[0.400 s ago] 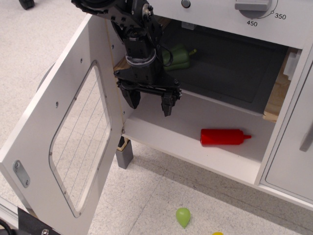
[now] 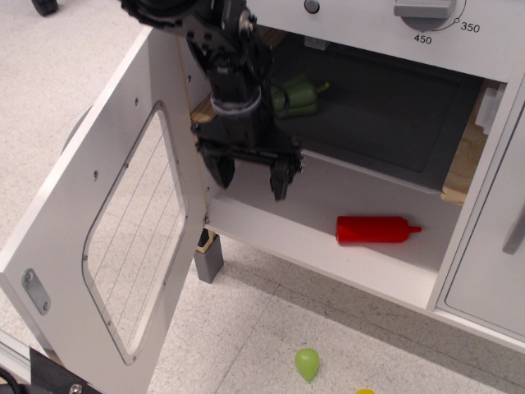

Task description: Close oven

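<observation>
Oven (image 2: 353,164) door (image 2: 107,238) wide open

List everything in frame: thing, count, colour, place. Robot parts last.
oven: 1, white with wood edging, upper right, cavity open
oven door: 1, white with wire-lined window, swung open at left
inner tray: 1, dark grey, upper part of the cavity
green pepper: 1, green, on the tray at its left end, behind the arm
red bottle: 1, red, lying on its side on the oven floor
temperature dial: 1, grey, top panel, partly cut off
cabinet door: 1, white, right of the oven
green balloon: 1, green, on the floor below
gripper: 1, black, open, in front of the cavity's left side, holding nothing
</observation>
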`<action>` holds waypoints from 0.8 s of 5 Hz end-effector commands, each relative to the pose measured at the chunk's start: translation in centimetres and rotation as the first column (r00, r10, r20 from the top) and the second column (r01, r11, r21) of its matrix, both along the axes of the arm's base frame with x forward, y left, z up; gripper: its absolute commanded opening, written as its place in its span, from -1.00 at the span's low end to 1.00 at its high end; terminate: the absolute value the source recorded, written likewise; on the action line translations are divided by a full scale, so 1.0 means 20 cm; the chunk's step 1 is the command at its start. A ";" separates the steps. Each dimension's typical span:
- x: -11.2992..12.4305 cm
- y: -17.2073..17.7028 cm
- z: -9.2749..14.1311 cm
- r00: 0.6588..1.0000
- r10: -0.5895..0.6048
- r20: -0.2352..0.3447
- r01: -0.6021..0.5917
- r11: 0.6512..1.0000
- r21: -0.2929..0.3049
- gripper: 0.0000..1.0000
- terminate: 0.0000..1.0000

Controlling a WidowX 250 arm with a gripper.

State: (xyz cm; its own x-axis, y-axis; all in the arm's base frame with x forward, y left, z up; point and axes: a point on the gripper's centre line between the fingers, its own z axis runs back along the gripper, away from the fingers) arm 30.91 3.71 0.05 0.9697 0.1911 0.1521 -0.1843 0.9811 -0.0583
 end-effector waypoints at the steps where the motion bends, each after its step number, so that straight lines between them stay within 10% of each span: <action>1: -0.13 0.01 0.39 0.999 -0.007 0.041 0.010 0.998 -0.063 1.00 -1.00; 4: -0.24 0.32 0.77 0.993 0.040 0.109 -0.039 0.999 -0.010 1.00 -1.00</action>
State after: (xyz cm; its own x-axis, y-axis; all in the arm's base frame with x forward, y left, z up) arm 25.72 10.03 13.70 0.9516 0.2374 0.1952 -0.2219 0.9701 -0.0982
